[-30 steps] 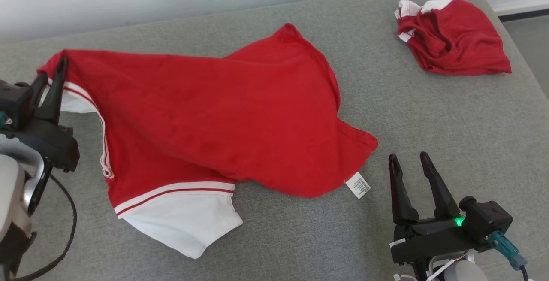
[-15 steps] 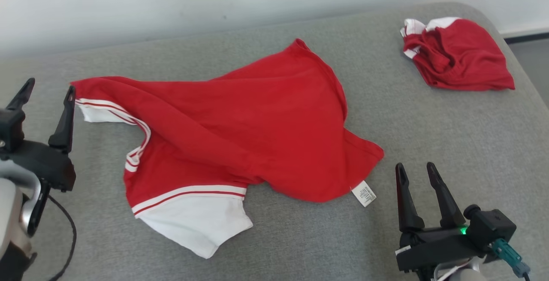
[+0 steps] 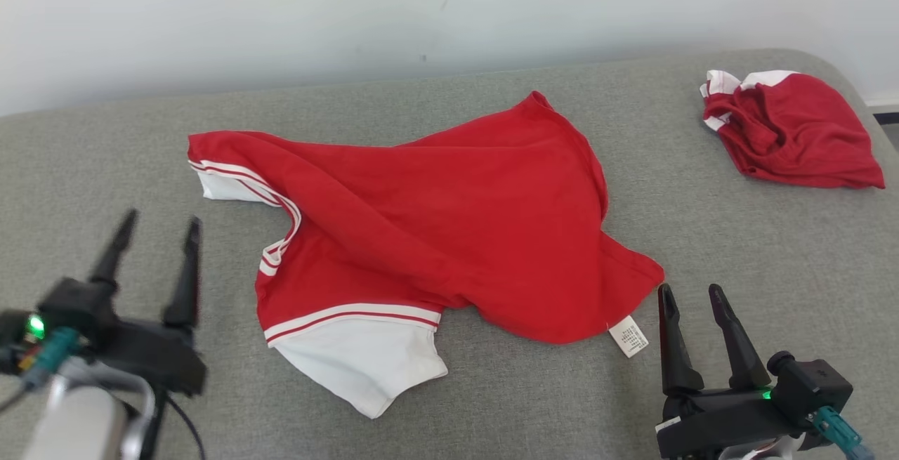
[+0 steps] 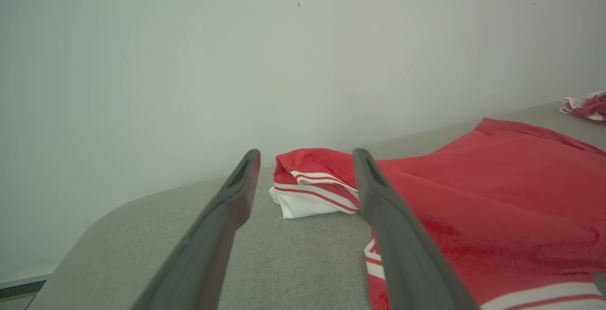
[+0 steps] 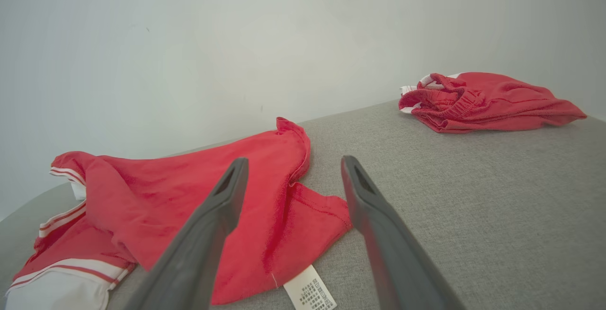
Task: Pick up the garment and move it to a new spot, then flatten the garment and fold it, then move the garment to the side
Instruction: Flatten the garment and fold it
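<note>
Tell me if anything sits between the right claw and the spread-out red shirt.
Nothing visible does. Only bare grey cushion lies between the open right claw and the red shirt; the crumpled red garment sits at the back right.

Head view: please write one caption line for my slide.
Red shirt lies rumpled on the grey surface; left gripper and right gripper open beside it.

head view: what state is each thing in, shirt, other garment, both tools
red shirt, lying rumpled and unfolded on the grey cushion, not held
left tool, open, empty, clear of the shirt
right tool, open, empty, near the care label
second red garment, bunched in a heap, far right
</note>
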